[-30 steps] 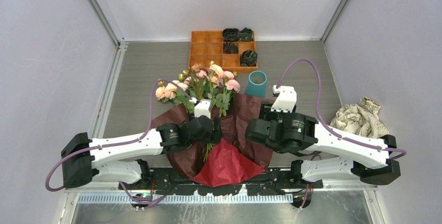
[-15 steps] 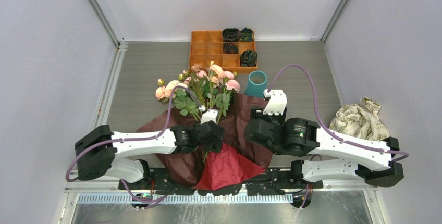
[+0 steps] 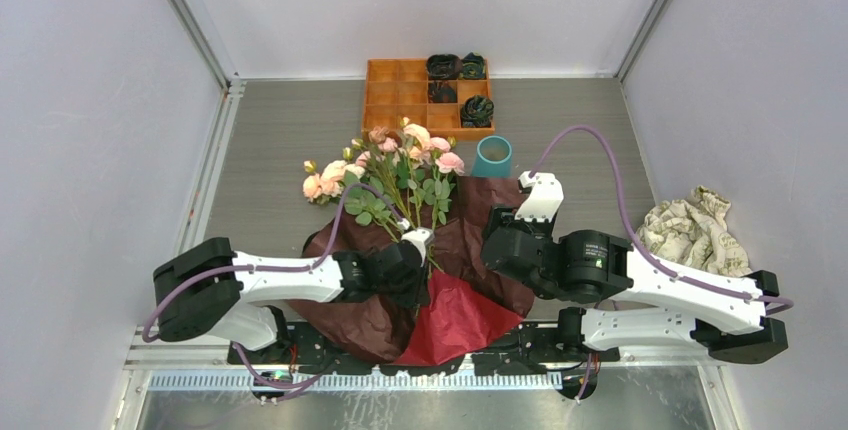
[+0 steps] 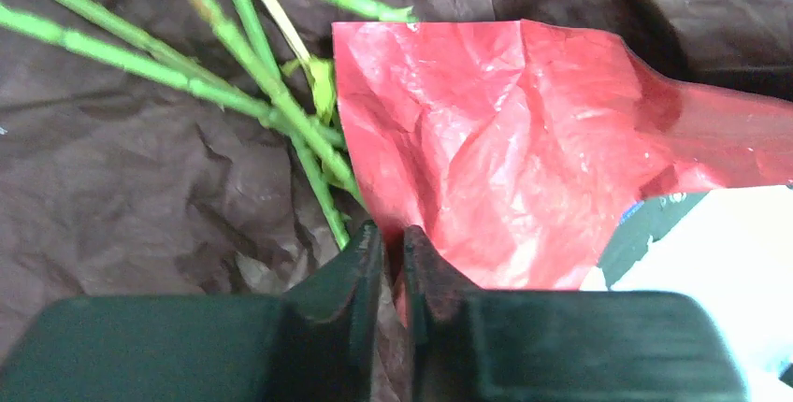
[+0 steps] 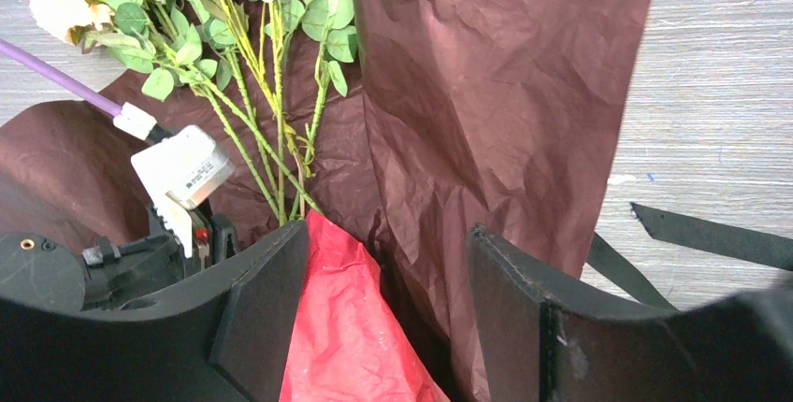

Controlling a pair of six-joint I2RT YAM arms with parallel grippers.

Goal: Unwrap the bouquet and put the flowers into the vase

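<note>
"Dark red paper (image 3: pixel 470 240) lay spread open at the middle of the counter's (image 3: pixel 270 130) near edge, didn't it?"

"It did, crinkled, with a brighter red sheet (image 3: pixel 445 315) on top of it toward the near edge. The flowers (image 3: pixel 390 165) lay on the paper, pink and peach heads pointing at the far edge, green stems (image 4: pixel 271 93) running back toward the arms."

"And the vase (image 3: pixel 492 157)?"

"Teal, upright, just past the paper's far edge. It stood to the right of the flower heads and close to the near right corner of the orange tray (image 3: pixel 400 85)."

"What of the left fingers (image 4: pixel 369 262)?"

"They were low over the paper where the stem ends met the red sheet, drawn almost together with only a slit between them. The sheet's edge ran into that slit and one stem ended just beside it. Whether they were clamped on either, I couldn't tell."

"The right fingers (image 5: pixel 271 299)?"

"Wide apart, gripping nothing. A raised flap of the dark paper stood between and beyond them, and the black ribbon (image 5: pixel 711 238) lay flat on the bare counter beside the paper."

"Anything else?"

"A crumpled wad of pale printed paper (image 3: pixel 690 230) at the right edge, well apart from the rest."
</note>
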